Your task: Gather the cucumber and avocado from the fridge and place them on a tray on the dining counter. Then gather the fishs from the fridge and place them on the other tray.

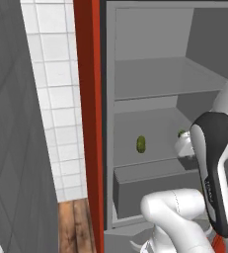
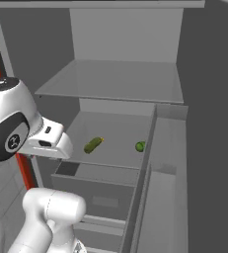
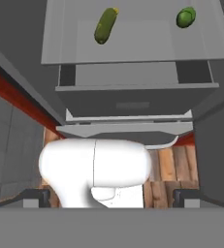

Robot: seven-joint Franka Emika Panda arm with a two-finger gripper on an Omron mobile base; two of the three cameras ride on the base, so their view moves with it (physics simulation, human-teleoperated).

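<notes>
Arm folded high, hand tipped steeply downward

The white arm (image 1: 184, 217) rises from the lower right of the left base view, its rounded elbow link low in front, then a dark-banded forearm (image 1: 215, 163) climbs up the right edge; in the right base view the big wrist joint (image 2: 9, 126) with its dark round cap sits at the left, and the white boxy hand (image 2: 49, 141) juts out from it to the right; the gripper (image 3: 111, 197) shows in the hand view as two small dark fingertips (image 3: 36, 196) far apart at the bottom corners, jaws spread wide with nothing between them
</notes>
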